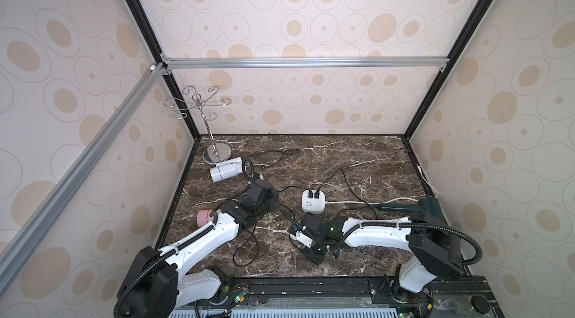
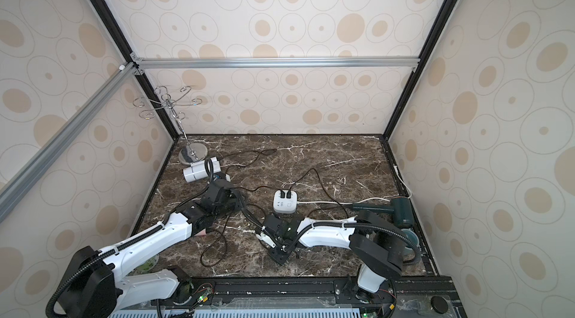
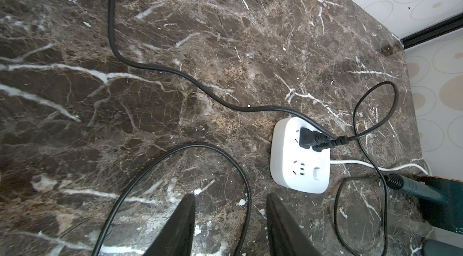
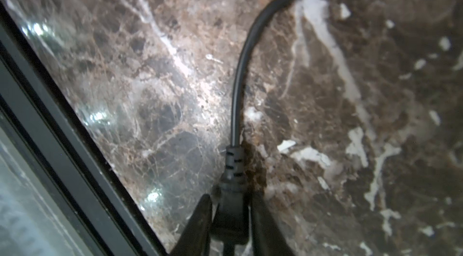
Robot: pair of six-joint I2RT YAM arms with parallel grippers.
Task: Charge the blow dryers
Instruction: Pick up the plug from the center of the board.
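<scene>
**A:** in a top view: white dryer (image 1: 225,170) back left; pink dryer (image 1: 205,218) near the left edge, half under the arm; green dryer (image 1: 431,204) at the right edge; all on the desk (image 1: 357,157)

**B:** yep; left wrist: left fingers (image 3: 180,224) apart, nothing in them, power strip (image 3: 300,157) close by; right wrist: right fingers (image 4: 265,229) clamped on a black plug (image 4: 231,207)

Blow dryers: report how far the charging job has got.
Done: two black plugs sit in the white power strip. In hand: the right gripper pinches a third plug down on the table. The left gripper is open and empty. Left: seat that plug in the strip's free socket.
</scene>
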